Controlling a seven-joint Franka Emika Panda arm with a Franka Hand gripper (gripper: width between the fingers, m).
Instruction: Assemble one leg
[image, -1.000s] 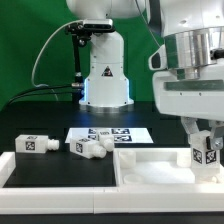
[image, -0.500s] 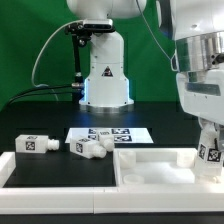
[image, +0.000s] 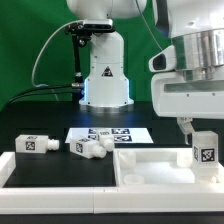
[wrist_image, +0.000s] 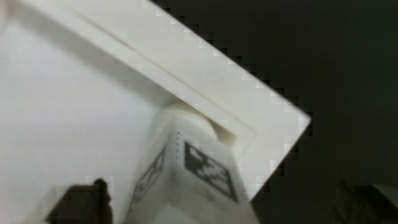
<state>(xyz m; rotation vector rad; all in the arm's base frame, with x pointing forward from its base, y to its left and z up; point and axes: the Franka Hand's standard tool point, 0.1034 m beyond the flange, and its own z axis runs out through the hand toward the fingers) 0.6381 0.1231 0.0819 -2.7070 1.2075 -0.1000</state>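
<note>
My gripper is at the exterior view's right, opening around the leg, a small white block with a black-and-white tag. The leg stands upright at the right corner of the large white panel. In the wrist view the leg stands between my dark fingers, its far end against the panel's raised rim at the corner. Three other legs lie at the left, all on their sides.
The marker board lies flat behind the loose legs. A white rail runs along the front at the left. The robot base stands at the back middle.
The hand has turned about its upright axis. The leg has turned with it; its tag now faces the camera squarely.
</note>
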